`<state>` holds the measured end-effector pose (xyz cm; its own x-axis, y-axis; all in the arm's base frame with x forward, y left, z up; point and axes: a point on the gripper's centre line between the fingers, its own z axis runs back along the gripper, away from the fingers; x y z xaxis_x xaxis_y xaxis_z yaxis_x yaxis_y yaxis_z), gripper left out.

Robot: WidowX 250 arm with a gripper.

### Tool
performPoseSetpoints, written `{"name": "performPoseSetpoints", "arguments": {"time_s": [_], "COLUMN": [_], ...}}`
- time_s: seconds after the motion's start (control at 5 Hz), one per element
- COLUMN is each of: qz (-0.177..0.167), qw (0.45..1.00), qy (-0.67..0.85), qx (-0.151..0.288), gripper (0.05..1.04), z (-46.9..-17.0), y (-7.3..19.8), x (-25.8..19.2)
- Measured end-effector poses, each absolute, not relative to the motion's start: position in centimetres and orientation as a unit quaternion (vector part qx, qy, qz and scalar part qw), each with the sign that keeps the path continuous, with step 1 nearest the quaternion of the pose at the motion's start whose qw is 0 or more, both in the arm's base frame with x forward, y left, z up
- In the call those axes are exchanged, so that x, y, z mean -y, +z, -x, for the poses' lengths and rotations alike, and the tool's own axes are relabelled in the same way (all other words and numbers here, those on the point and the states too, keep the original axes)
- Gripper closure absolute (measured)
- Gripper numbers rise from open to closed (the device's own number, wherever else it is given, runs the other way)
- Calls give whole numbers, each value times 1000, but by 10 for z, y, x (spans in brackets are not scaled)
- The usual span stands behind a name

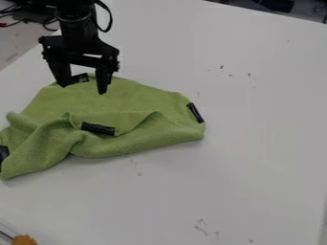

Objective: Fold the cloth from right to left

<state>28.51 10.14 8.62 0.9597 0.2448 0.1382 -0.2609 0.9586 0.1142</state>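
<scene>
We see the green cloth (131,98) lying rumpled on the white surface (262,148), in the left and middle part of the view, its left end running to the view's edge. Its far part spreads fairly smooth up to a rounded edge, while its near part is bunched into folds and ridges, with one corner pointing toward the lower left of the view and another toward the right. We make out four black strips on it: one at the far edge (80,78), one near the right end (195,113), one amid the folds near the middle (98,128) and one at the left edge of the view (4,153). Over the cloth's far edge hangs the black claw (83,89), pointing down, its two fingers spread wide with a broad gap between them and nothing held; the far strip shows partly in that gap. We cannot tell whether the fingertips touch the cloth. Above the claw, the black arm (78,26) comes in from the top edge, left of the middle, with a dark cable looping beside it. Farther out, we see small dark marks scattered on the surface, tangled cables (45,20) beyond it at the upper left, dark objects (276,5) past its far edge, and a small orange thing (24,239) in the lower left corner.
</scene>
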Motion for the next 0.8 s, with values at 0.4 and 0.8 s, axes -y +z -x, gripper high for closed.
{"name": "performPoseSetpoints", "arguments": {"time_s": [0.4,0.8], "qz": [-73,-52], "qw": [990,992], "qy": [116,91], "qx": [45,74], "gripper": [83,83], "z": [-290,-323], "y": [69,52], "x": [-94,-59]}}
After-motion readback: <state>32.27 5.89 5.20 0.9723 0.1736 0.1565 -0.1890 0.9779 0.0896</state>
